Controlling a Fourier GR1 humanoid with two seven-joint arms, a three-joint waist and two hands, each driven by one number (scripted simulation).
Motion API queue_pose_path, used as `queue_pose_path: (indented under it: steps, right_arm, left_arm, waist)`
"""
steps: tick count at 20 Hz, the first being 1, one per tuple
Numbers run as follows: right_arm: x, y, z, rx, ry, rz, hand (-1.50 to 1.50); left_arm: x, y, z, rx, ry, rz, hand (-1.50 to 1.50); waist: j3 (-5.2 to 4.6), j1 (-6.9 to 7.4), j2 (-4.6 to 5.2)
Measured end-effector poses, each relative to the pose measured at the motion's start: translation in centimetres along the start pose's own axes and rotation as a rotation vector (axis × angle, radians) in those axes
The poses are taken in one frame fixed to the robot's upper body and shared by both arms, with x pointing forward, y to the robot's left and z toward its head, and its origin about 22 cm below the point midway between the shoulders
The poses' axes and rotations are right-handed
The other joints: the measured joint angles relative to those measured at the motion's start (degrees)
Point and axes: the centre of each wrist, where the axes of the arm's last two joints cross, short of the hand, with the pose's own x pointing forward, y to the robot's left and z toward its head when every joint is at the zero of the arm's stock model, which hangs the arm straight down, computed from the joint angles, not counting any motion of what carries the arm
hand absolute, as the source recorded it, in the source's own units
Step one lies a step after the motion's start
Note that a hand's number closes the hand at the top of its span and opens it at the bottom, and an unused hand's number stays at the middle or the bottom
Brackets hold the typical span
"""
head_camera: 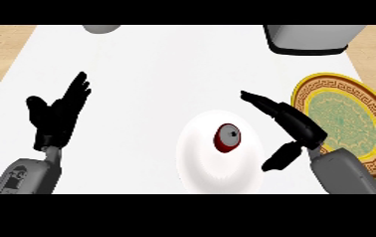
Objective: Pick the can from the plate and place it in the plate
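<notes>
No readable text, labels, brands or numbers on anything.

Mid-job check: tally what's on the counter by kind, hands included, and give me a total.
Plates: 2, white plate and gold-rimmed green plate
Cans: 1, red can on the white plate
Grey objects at the far edge: 2, grey box and grey round object
Hands: 2, left hand and right hand, both open
Total: 7

Bright, even light over the white worktop [161, 66], hardly any cast shadows, white plate [198, 166] nearly lost against it, edges soft, no glare seen.
</notes>
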Motion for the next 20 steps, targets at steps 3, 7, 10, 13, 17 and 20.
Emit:
queue_pose_path:
  steps: [3,7,10,13,17,20]
  right_arm:
    - [0.5,0.6,-0.6,0.033,0.041,0.073,-1.5]
    - [1.9,0.6,-1.5,0.077,0.093,0.139,-1.5]
    - [2.2,0.9,-1.8,0.124,0.127,0.18,-1.5]
    - [2.7,1.5,-2.9,0.157,0.15,0.201,-1.5]
    - [3.1,2.2,-3.8,0.191,0.173,0.211,-1.5]
    - [3.2,3.0,-4.5,0.204,0.184,0.231,-1.5]
  left_arm:
    - [0.2,0.2,-0.1,0.0,-0.003,0.001,0.0]
    - [0.3,-0.3,0.0,0.0,-0.004,0.005,0.0]
    - [-0.6,0.2,0.4,0.003,0.0,-0.001,0.0]
    - [-0.6,0.0,0.3,0.001,-0.004,0.005,0.0]
    - [-0.4,-0.4,0.3,-0.002,-0.002,-0.001,0.0]
    - [-0.4,-0.3,-0.2,-0.004,-0.001,0.001,0.0]
  waist:
    - [0.01,0.04,0.02]
    - [0.01,0.03,0.02]
    - [0.01,0.08,0.02]
    - [0.01,0.12,0.05]
    - [0.03,0.09,0.06]
    - [0.03,0.07,0.07]
